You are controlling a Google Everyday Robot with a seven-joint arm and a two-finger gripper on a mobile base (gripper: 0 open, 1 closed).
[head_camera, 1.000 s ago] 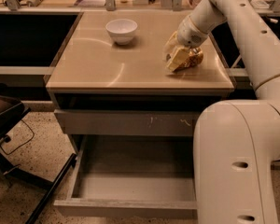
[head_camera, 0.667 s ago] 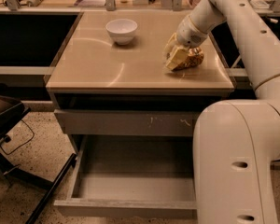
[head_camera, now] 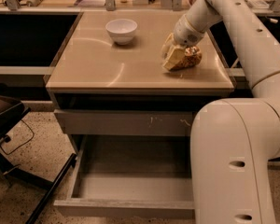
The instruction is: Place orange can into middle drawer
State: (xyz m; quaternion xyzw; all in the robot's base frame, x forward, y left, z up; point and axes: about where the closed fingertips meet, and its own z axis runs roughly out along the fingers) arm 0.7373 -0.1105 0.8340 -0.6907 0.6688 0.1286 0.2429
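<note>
The orange can [head_camera: 190, 57] lies on its side on the tan countertop [head_camera: 107, 69], near the right edge. My gripper [head_camera: 173, 54] reaches down from the upper right and is closed on the can's left end; one cream finger [head_camera: 175, 58] covers part of the can. The can still touches the counter. The middle drawer [head_camera: 130, 208] stands pulled open below the counter, and its grey box holds nothing. My arm's large white body [head_camera: 233, 162] covers the drawer's right side.
A white bowl [head_camera: 121, 30] stands at the back of the counter, left of the can. A closed grey drawer front with white scratch marks [head_camera: 126, 122] sits above the open drawer. A dark chair base and cable [head_camera: 9, 134] are on the floor at left.
The gripper and can have shifted very slightly to the left on the counter. Nothing else has moved.
</note>
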